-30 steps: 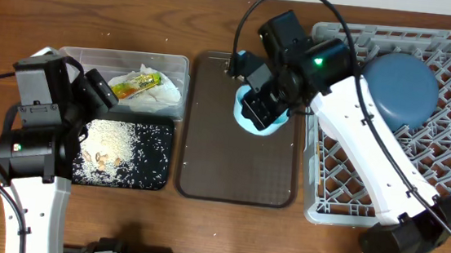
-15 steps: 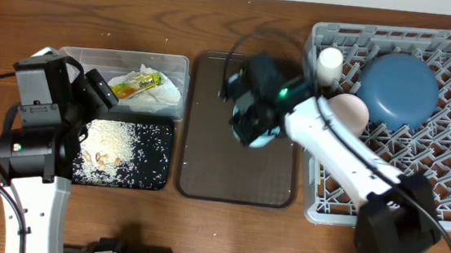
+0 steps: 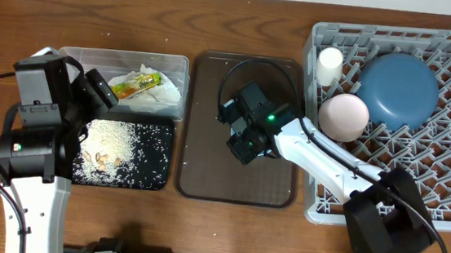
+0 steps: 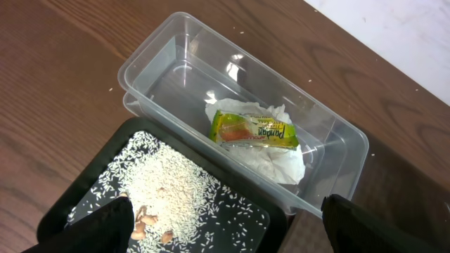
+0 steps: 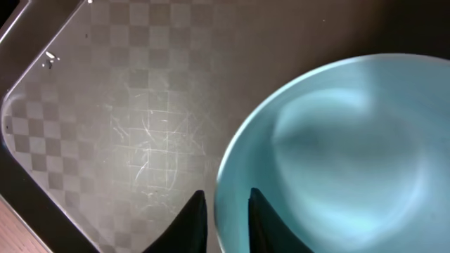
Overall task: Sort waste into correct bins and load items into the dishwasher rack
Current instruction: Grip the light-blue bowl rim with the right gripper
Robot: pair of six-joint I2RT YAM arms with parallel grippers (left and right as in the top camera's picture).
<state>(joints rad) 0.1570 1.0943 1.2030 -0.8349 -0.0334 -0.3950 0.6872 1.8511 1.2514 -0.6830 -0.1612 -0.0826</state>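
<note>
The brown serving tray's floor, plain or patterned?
Faint checkerboard across the brown serving tray; clearest in the right wrist view.

Counted three bowls: dark-blue bowl (image 3: 398, 91), pink bowl (image 3: 343, 117), light-blue bowl (image 5: 337, 154); one cup (image 3: 329, 65); one rack (image 3: 449, 189); two trays: brown tray (image 3: 237, 183), black tray (image 3: 122, 185); one tub (image 3: 92, 59); one napkin (image 4: 281, 160); one wrapper (image 4: 253, 131); one rice heap (image 3: 109, 141), loose grains around it too many to count; a few brown bits (image 4: 149, 219) on the heap, number unclear; two arms: left arm (image 3: 34, 118), right arm (image 3: 329, 160).
</note>
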